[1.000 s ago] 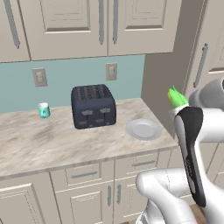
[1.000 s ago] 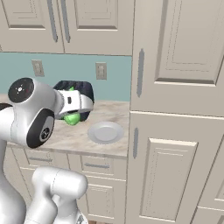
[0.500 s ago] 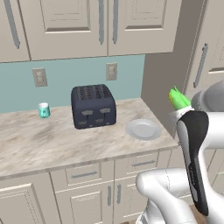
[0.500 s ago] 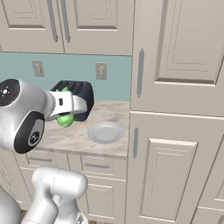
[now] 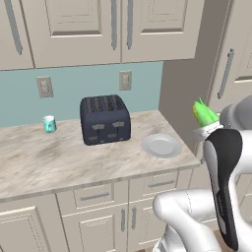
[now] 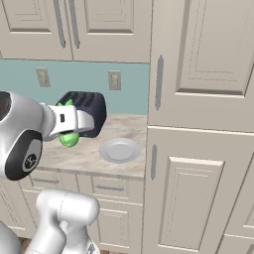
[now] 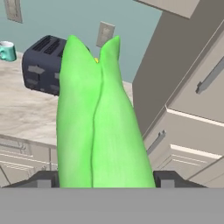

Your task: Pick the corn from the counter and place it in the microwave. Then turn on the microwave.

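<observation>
I see cream cabinets and a blue backsplash over the beige counter (image 5: 44,165). The corn (image 7: 98,127) is off the counter, pinched in my gripper (image 5: 205,127) with its fingers closed on it, held in the air in front of the counter. On the counter sit a plate (image 5: 161,145), a toaster (image 5: 105,119) and a mug (image 5: 48,124).

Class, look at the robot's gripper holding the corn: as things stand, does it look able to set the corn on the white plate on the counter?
Probably yes. The gripper holds the corn in front of the counter, the plate lies bare near the edge, and the toaster stands off to one side.
</observation>
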Robot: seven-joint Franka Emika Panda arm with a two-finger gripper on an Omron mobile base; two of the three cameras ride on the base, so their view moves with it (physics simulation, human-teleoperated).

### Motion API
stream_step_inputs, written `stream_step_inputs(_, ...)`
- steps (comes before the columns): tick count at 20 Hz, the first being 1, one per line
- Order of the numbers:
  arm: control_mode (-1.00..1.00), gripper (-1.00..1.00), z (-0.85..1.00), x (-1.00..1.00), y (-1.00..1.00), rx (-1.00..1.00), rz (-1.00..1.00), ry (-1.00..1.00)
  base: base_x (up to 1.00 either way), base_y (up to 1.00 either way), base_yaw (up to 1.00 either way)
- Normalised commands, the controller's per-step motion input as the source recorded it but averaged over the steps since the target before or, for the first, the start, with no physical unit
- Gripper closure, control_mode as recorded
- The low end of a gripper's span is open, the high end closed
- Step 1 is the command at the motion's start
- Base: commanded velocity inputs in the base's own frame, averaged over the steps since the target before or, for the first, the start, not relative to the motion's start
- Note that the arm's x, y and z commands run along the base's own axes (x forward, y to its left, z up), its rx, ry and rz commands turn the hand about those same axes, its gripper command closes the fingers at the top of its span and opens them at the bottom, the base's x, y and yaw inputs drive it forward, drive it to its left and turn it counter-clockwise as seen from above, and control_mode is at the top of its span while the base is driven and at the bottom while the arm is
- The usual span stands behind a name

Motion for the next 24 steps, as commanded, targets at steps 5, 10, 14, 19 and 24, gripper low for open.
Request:
stream_step_inputs(5, -1.00, 1.00, 0.01, -0.20, 0.02, 0.00, 0.00, 0.00, 0.00, 0.00, 0.00)
stream_step_inputs(10, -1.00, 1.00, 0.00, -0.22, 0.01, 0.00, 0.00, 0.00, 0.00, 0.00, 0.00)
stream_step_inputs(14, 1.00, 1.00, 0.00, 0.00, 0.00, 0.00, 0.00, 0.00, -0.04, 0.00, 0.00)
stream_step_inputs(19, 1.00, 1.00, 0.00, 0.00, 0.00, 0.00, 0.00, 0.00, 0.00, 0.00, 0.00)
stream_step_inputs(24, 1.00, 1.00, 0.00, 0.00, 0.00, 0.00, 0.00, 0.00, -0.03, -0.02, -0.01)
